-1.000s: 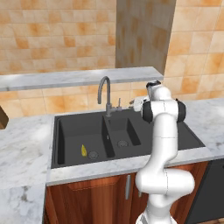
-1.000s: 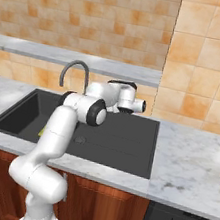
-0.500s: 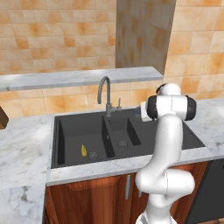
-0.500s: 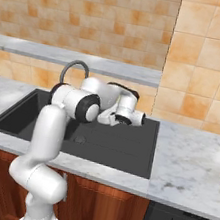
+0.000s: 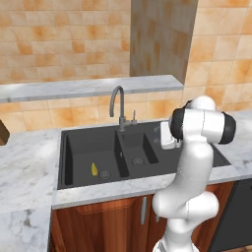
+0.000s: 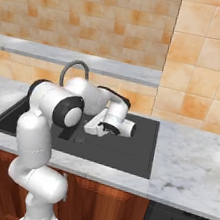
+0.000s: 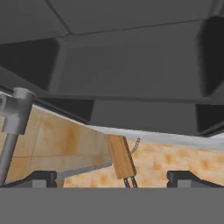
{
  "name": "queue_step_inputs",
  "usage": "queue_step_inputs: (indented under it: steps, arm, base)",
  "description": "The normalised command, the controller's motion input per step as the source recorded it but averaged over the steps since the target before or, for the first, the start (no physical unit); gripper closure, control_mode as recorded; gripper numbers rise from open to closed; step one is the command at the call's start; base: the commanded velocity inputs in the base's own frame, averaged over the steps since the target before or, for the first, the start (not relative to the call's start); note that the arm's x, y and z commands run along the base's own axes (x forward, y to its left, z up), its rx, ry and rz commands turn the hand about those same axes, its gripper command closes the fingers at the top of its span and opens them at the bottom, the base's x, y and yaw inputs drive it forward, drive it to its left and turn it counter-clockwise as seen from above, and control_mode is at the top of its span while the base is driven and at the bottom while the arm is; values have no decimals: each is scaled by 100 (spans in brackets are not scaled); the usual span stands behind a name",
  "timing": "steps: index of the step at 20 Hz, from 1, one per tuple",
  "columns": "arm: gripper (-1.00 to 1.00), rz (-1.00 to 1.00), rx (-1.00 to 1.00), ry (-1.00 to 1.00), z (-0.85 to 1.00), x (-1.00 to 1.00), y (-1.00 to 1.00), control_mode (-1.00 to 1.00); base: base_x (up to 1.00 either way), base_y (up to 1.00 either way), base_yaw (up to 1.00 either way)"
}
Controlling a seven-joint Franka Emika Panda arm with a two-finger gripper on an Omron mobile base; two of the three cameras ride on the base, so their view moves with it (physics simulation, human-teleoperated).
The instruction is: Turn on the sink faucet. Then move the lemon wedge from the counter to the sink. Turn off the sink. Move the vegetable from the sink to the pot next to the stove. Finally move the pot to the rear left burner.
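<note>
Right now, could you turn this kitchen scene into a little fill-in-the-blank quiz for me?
1. The lemon wedge lies inside the ____ basin of the sink, as the left base view shows it.
2. The colour of the lemon wedge is ____.
3. The sink faucet rises behind the divider between the two ____.
4. The pincer has its two tips standing far apart, so it is ____.

Missing words: left; yellow; basins; open
</note>
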Motion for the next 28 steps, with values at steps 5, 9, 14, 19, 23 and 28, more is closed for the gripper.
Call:
queue_step_inputs:
  steps: [5, 9, 14, 19, 23, 28]
  arm:
    - [-100, 1, -6, -6, 22, -61, 36, -100]
    - [-100, 2, -8, -8, 24, -62, 35, -100]
    - [-100, 6, -11, -8, 26, -58, 38, -100]
    - [-100, 14, -14, -5, 32, -29, 56, -100]
    - [-100, 19, -16, -1, 48, -4, 56, -100]
    - [-100, 20, -19, 0, 25, 0, 56, -100]
  base:
    - [0, 0, 0]
    - [0, 0, 0]
    - [0, 0, 0]
    - [0, 0, 0]
    - [0, 0, 0]
    - [0, 0, 0]
